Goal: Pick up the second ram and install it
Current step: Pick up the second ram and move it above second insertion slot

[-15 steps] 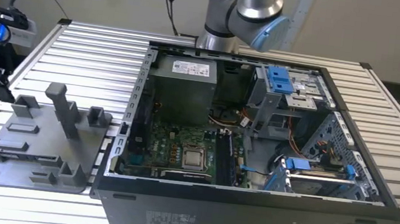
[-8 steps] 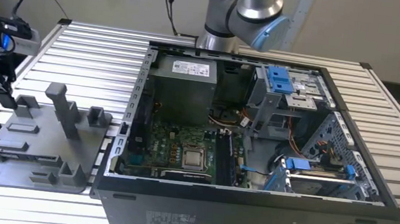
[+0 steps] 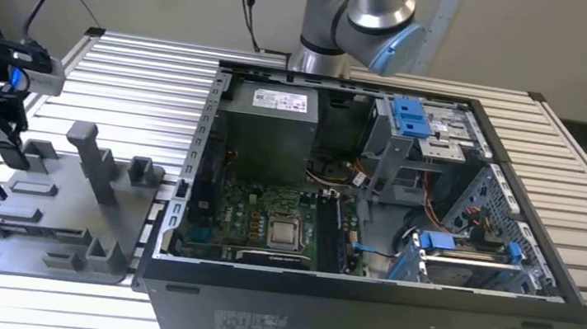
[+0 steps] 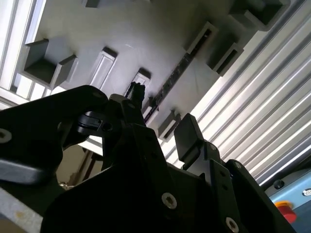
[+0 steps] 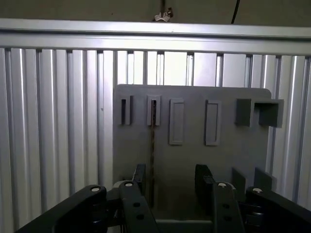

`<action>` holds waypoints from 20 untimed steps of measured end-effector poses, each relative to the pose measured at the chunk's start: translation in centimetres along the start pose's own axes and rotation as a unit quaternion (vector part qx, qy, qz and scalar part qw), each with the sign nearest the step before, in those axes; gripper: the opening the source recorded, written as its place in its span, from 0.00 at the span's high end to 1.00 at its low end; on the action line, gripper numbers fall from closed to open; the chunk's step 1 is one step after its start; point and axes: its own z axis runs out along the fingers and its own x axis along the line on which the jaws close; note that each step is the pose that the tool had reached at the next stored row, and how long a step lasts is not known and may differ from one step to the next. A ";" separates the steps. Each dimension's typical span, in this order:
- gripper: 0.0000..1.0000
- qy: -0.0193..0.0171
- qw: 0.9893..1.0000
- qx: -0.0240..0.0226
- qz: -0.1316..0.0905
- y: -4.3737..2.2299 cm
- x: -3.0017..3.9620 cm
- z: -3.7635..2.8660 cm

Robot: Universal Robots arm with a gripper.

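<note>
Closest to both wrist cameras is the black gripper (image 5: 171,182). Its two fingers (image 5: 138,175) stand wide apart and hold nothing. Under them the grey fixture plate (image 5: 233,155) lies on the slatted metal table (image 5: 58,121). The second ram (image 5: 152,145) stands on its thin edge in a narrow slot of this plate. In the first wrist view it runs between the fingers, nearer to one of them; I cannot tell if it touches.

In the exterior view the gripper hangs over the plate's end at the exterior view's left. The open computer case (image 3: 364,322) sits just beside the plate, toward the exterior view's right. A white label (image 3: 284,99) is on the grey power supply box (image 3: 270,133) inside. Pale print (image 3: 248,323) is on the case's near wall. Both are too small to read.
</note>
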 end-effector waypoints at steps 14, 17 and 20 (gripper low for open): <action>0.46 0.000 1.000 0.000 -0.001 0.05 0.07 2.55; 0.46 0.001 1.000 0.000 -0.001 0.09 0.08 3.09; 0.46 0.001 1.000 0.000 0.000 0.10 0.09 3.63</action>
